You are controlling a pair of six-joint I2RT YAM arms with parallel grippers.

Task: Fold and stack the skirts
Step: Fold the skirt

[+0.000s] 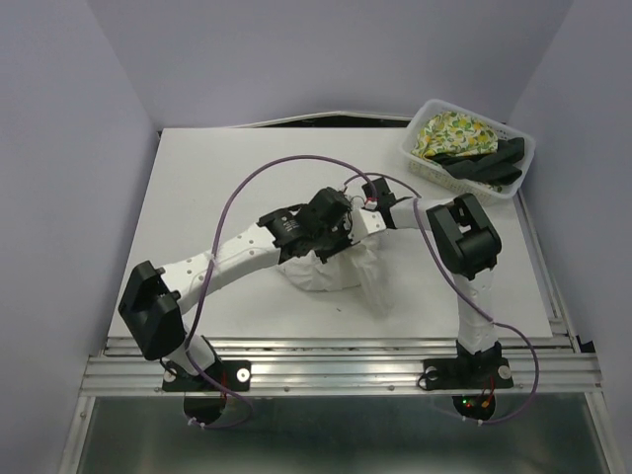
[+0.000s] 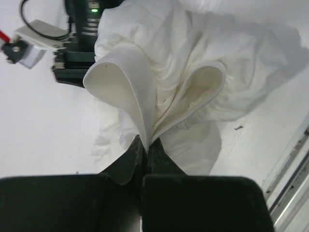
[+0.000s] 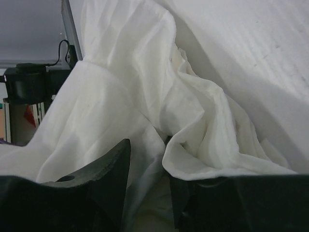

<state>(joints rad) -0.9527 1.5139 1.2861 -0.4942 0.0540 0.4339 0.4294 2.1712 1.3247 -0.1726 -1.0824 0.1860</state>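
Observation:
The plain white skirt point(image 1: 326, 272) is bunched in a heap at the table's middle, partly lifted. My left gripper point(image 1: 331, 232) is above it, shut on a folded edge of the white skirt point(image 2: 193, 72), which fans out from the closed tips point(image 2: 145, 145). My right gripper point(image 1: 357, 212) is close beside the left one. In the right wrist view its jaws point(image 3: 147, 154) stand apart, with white skirt cloth point(image 3: 145, 72) lying in the gap and draped over the right finger. The lemon-print skirt point(image 1: 449, 133) and the black skirt point(image 1: 484, 163) lie in the basket.
A white mesh basket point(image 1: 419, 158) stands at the table's far right corner. Purple cables loop over both arms. The metal rail point(image 1: 336, 360) runs along the near edge. Grey walls close in the left, back and right sides.

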